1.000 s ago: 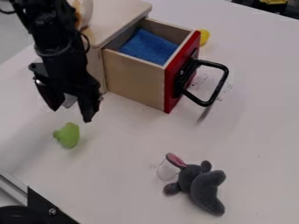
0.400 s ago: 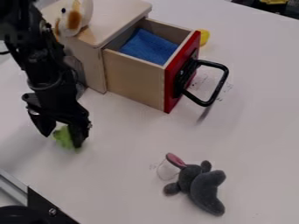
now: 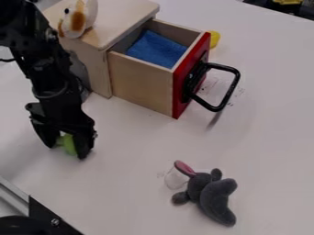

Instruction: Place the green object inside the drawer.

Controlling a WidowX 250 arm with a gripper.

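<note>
Black thing (image 3: 21, 226), near left corner, cut off. Grey plush toy (image 3: 211, 197) beyond. Then gripper (image 3: 66, 152) at green object (image 3: 69, 145), part-hidden between jaws; can't tell if clamped. Farther, open drawer (image 3: 141, 85), blue cloth (image 3: 156, 49) inside; yellow thing (image 3: 214, 39) part-hidden behind.

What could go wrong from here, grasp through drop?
- Grasp: the green object sits low in the gripper, partly hidden by it; an off-centre hold might slip on the lift.
- Carry: the open drawer's near side wall stands well above the table; too low a path could bump it.
- Drop: the blue cloth already takes up room inside, so the object may land unevenly.
</note>
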